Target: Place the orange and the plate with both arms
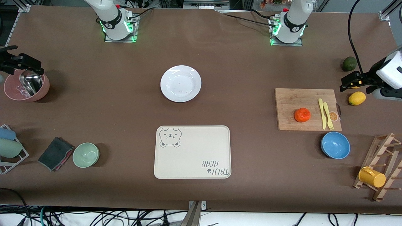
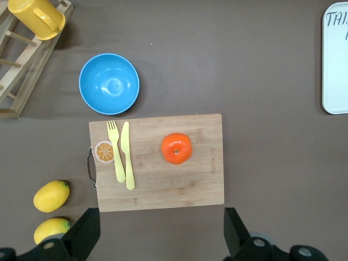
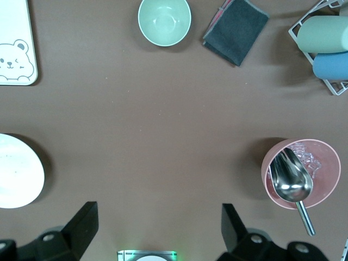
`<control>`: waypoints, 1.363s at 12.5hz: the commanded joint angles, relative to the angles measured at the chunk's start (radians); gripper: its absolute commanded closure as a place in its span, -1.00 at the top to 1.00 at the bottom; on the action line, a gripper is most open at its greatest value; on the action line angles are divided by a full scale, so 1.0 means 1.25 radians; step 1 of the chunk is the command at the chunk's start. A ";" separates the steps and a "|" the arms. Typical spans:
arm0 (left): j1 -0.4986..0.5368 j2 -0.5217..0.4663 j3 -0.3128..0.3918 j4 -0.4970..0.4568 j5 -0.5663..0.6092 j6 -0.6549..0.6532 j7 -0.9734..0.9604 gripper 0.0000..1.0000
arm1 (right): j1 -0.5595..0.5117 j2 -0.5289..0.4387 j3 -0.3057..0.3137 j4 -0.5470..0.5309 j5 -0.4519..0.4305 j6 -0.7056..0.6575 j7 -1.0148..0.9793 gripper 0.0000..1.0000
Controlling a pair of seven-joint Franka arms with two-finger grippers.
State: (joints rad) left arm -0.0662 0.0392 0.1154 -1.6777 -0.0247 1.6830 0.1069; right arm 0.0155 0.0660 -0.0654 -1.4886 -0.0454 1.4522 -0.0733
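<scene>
The orange (image 1: 302, 115) sits on a wooden cutting board (image 1: 290, 106) toward the left arm's end of the table; it also shows in the left wrist view (image 2: 176, 148). The white plate (image 1: 181, 83) lies empty at the table's middle, and its edge shows in the right wrist view (image 3: 16, 171). My left gripper (image 1: 350, 82) is open and empty, high over the table beside the board and the lemons, with its fingers wide apart in its wrist view (image 2: 161, 239). My right gripper (image 1: 25, 62) is open and empty, high over the table by the pink bowl, as its wrist view (image 3: 159, 231) shows.
A cream bear-print tray (image 1: 192, 152) lies nearer the camera than the plate. A yellow knife and fork (image 1: 325, 113) lie on the board. Around are a blue bowl (image 1: 335, 145), lemon (image 1: 357, 98), avocado (image 1: 349, 63), mug rack (image 1: 377, 166), green bowl (image 1: 86, 154), grey cloth (image 1: 55, 153) and pink bowl with scoop (image 1: 26, 86).
</scene>
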 commanded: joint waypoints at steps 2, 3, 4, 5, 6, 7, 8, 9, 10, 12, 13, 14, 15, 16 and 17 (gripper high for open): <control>-0.002 -0.001 0.003 0.003 -0.005 -0.009 0.021 1.00 | -0.005 0.009 0.004 0.020 -0.009 -0.016 0.012 1.00; -0.002 -0.001 0.003 0.003 -0.005 -0.009 0.021 1.00 | -0.005 0.009 0.004 0.020 -0.009 -0.017 0.013 1.00; -0.002 -0.001 0.003 0.003 -0.005 -0.009 0.021 1.00 | -0.005 0.009 0.004 0.020 -0.009 -0.017 0.013 1.00; -0.002 -0.001 0.003 0.003 -0.005 -0.009 0.021 1.00 | -0.005 0.009 0.004 0.020 -0.009 -0.016 0.013 1.00; -0.002 -0.001 0.003 0.003 -0.005 -0.009 0.021 1.00 | -0.005 0.009 0.004 0.020 -0.009 -0.016 0.013 1.00; -0.002 -0.001 0.003 0.003 -0.005 -0.009 0.021 1.00 | -0.006 0.010 0.003 0.020 -0.009 -0.017 0.013 1.00; -0.002 -0.001 0.003 0.003 -0.005 -0.009 0.021 1.00 | -0.006 0.010 0.003 0.019 -0.009 -0.017 0.013 1.00; -0.002 -0.001 0.003 0.003 -0.005 -0.009 0.021 1.00 | -0.006 0.009 0.003 0.020 -0.009 -0.017 0.013 1.00; -0.002 -0.001 0.003 0.003 -0.005 -0.009 0.021 1.00 | -0.006 0.010 0.003 0.019 -0.009 -0.017 0.013 1.00; -0.002 0.001 0.003 0.003 -0.005 -0.009 0.021 1.00 | -0.007 0.010 -0.010 0.019 -0.009 -0.017 0.012 1.00; -0.002 -0.001 0.003 0.003 -0.005 -0.009 0.021 1.00 | -0.007 0.010 -0.012 0.018 -0.009 -0.018 0.012 1.00; -0.002 0.001 0.003 0.003 -0.005 -0.009 0.021 1.00 | -0.007 0.010 -0.012 0.018 -0.009 -0.018 0.011 1.00; -0.002 -0.001 0.003 0.003 -0.005 -0.009 0.021 1.00 | -0.007 0.010 -0.010 0.018 -0.009 -0.018 0.011 1.00; -0.002 0.001 0.003 0.003 -0.005 -0.009 0.021 1.00 | -0.007 0.010 -0.012 0.018 -0.009 -0.018 0.011 1.00; -0.002 -0.001 0.003 0.003 -0.005 -0.009 0.021 1.00 | -0.007 0.010 -0.012 0.018 -0.009 -0.018 0.011 1.00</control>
State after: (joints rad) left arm -0.0662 0.0409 0.1154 -1.6777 -0.0247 1.6830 0.1069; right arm 0.0105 0.0699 -0.0833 -1.4886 -0.0458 1.4479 -0.0696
